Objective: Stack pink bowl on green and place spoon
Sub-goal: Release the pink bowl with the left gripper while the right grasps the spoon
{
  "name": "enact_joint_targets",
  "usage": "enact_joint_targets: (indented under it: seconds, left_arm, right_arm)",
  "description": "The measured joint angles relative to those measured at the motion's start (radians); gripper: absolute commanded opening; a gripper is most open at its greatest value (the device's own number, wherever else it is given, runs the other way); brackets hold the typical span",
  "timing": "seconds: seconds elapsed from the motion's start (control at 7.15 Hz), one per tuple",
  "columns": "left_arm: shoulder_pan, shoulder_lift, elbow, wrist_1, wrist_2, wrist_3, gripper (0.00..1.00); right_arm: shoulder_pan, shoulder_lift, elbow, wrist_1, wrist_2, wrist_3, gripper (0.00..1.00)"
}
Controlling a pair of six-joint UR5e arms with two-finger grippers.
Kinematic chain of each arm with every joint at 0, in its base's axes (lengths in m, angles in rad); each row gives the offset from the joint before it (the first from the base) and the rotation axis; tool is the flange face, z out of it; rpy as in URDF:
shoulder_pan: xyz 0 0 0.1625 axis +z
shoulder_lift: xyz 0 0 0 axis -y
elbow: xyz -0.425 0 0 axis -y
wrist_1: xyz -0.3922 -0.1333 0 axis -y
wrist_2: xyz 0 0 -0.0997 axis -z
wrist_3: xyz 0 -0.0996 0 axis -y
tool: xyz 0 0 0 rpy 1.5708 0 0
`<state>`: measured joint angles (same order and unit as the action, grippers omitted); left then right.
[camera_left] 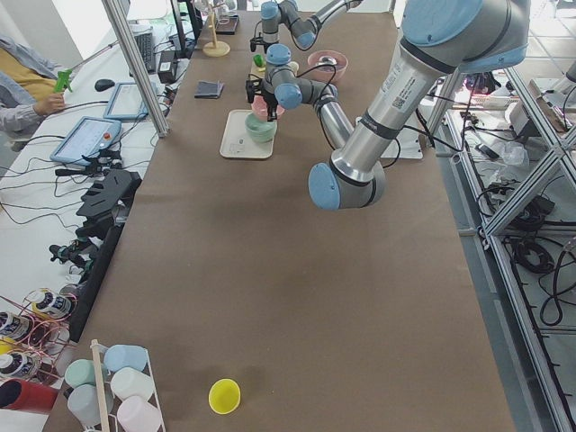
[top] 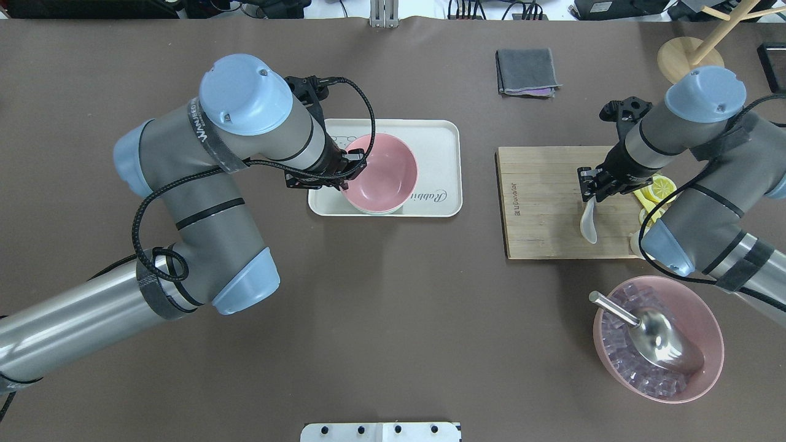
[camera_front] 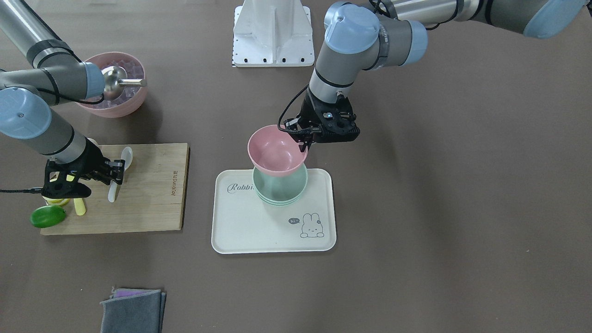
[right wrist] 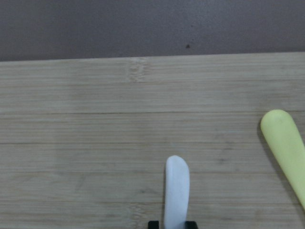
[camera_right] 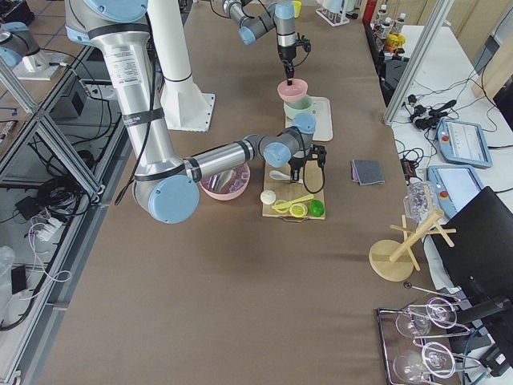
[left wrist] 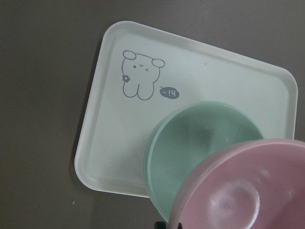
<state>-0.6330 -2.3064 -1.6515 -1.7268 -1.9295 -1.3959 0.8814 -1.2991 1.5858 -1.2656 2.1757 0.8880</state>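
Observation:
My left gripper (camera_front: 303, 142) is shut on the rim of the pink bowl (camera_front: 275, 152) and holds it tilted just above the green bowl (camera_front: 282, 187), which stands on the white rabbit tray (camera_front: 240, 226). The left wrist view shows the pink bowl (left wrist: 248, 191) over the near edge of the green bowl (left wrist: 190, 143). My right gripper (camera_front: 115, 170) is closing on a white spoon (camera_front: 127, 157) over the wooden board (camera_front: 148, 194). The spoon's handle (right wrist: 177, 191) sticks out between the fingers in the right wrist view.
A larger pink bowl of ice cubes with a metal scoop (top: 657, 344) stands near the board. Lemon slices (top: 662, 186), a yellow spoon (camera_front: 79, 206) and a green piece (camera_front: 47, 216) lie on the board's end. A folded grey cloth (camera_front: 134, 312) lies apart.

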Motion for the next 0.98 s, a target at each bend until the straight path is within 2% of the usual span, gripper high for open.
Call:
enact_joint_targets:
  seconds: [0.28, 0.42, 0.56, 0.98]
  left_arm:
    - [-0.003, -0.019, 0.032, -0.005, 0.030, 0.013, 0.00]
    - [-0.004, -0.022, 0.043, -0.008, 0.041, 0.020, 0.40]
    - [-0.004, -0.025, 0.053, -0.011, 0.046, 0.022, 0.97]
    - [-0.023, -0.009, 0.026, -0.008, 0.041, 0.039, 0.98]
  right_arm:
    - [0.000, 0.002, 0.001, 0.000, 0.004, 0.000, 0.00]
    - [0.000, 0.002, 0.005, 0.000, 0.006, 0.000, 0.00]
    - [0.000, 0.004, 0.015, -0.002, 0.013, 0.000, 0.00]
    - [0.004, 0.046, 0.062, -0.023, 0.033, 0.065, 0.00]
